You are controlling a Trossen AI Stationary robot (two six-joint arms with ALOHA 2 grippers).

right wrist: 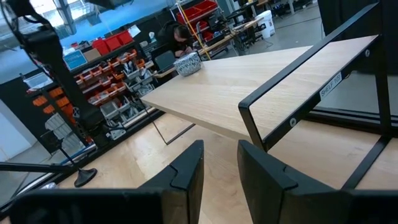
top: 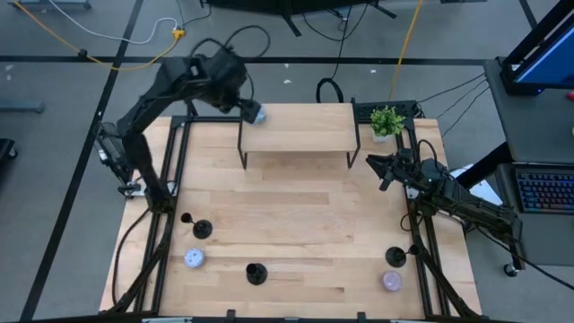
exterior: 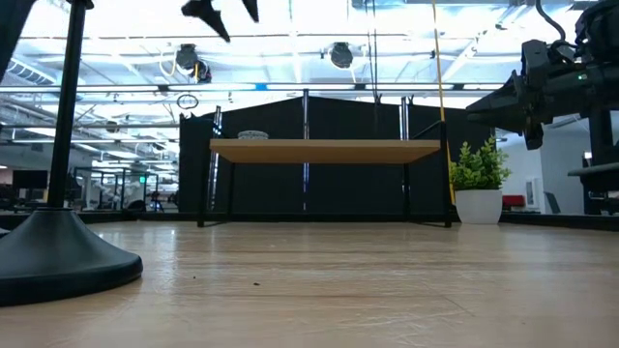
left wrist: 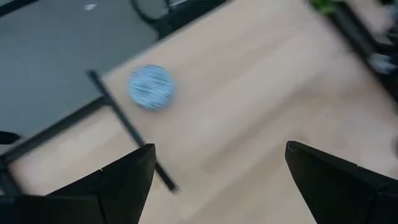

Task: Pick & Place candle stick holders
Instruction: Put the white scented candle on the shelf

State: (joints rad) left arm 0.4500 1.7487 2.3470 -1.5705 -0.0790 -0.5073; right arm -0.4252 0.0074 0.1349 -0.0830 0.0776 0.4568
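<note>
Three matte-black candle stick holders stand on their disc bases on the table's near part: one at the left (top: 202, 230), one in the middle (top: 256, 274), one at the right (top: 395, 257). One shows large in the low view (exterior: 60, 253). My left gripper (top: 244, 106) is open and empty above the far left corner of the wooden shelf (top: 296, 127); in its wrist view (left wrist: 221, 163) its fingers stand wide apart over the shelf top. My right gripper (top: 380, 170) hovers at the shelf's right end, empty, its fingers (right wrist: 220, 158) a narrow gap apart.
A blue candle tin (top: 256, 114) lies on the shelf's far left corner, just beside my left gripper (left wrist: 151, 87). A white tin (top: 194, 259) and a lilac tin (top: 392, 281) lie on the near table. A potted plant (top: 386, 121) stands at the far right.
</note>
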